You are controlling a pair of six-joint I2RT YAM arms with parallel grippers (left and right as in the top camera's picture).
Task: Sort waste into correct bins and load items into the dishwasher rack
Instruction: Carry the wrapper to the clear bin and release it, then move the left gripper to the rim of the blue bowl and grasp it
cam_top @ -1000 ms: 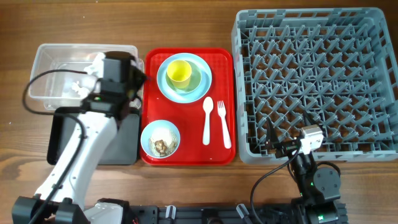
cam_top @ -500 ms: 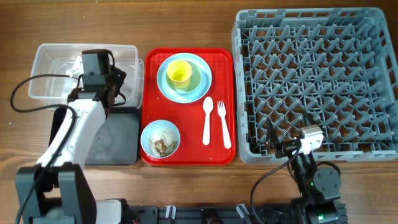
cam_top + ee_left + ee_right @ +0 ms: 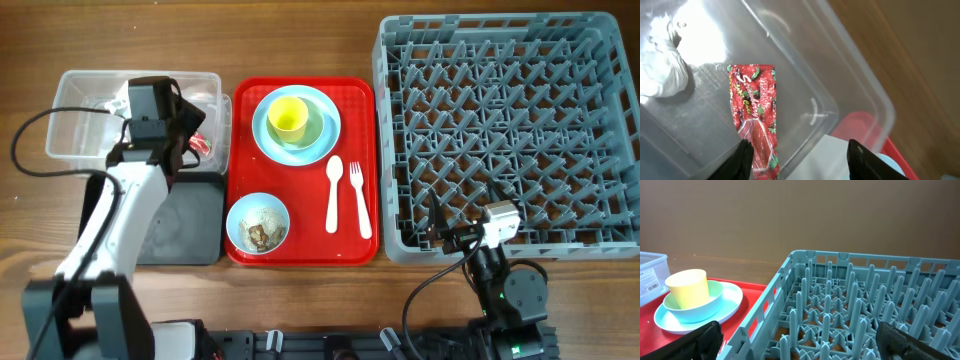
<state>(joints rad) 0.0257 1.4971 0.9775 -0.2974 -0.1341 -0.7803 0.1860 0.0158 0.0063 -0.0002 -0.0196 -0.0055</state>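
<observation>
My left gripper (image 3: 802, 162) hangs open over the right end of the clear tub (image 3: 80, 125). The red snack wrapper (image 3: 752, 115) lies loose inside the tub, its lower end beside my left finger (image 3: 744, 161), with crumpled white tissue (image 3: 660, 75) further in. From overhead the wrapper (image 3: 203, 145) shows by the tub's right wall. My right gripper (image 3: 805, 345) stands open and empty at the near edge of the grey dishwasher rack (image 3: 510, 130). On the red tray (image 3: 300, 255) are the yellow cup (image 3: 288, 117), green bowl (image 3: 318, 128), blue plate (image 3: 270, 140), spoon (image 3: 333, 195) and fork (image 3: 359, 200).
A small blue bowl (image 3: 258, 222) holding brownish food scraps sits at the red tray's front left. The shallow black tray (image 3: 190, 225) lies in front of the tub, partly under my left arm. The right arm's base stands at the table's front edge.
My left arm swung left from the red tray's edge to over the tub, then its jaws opened and the red wrapper dropped into the tub. The right arm has not moved.
</observation>
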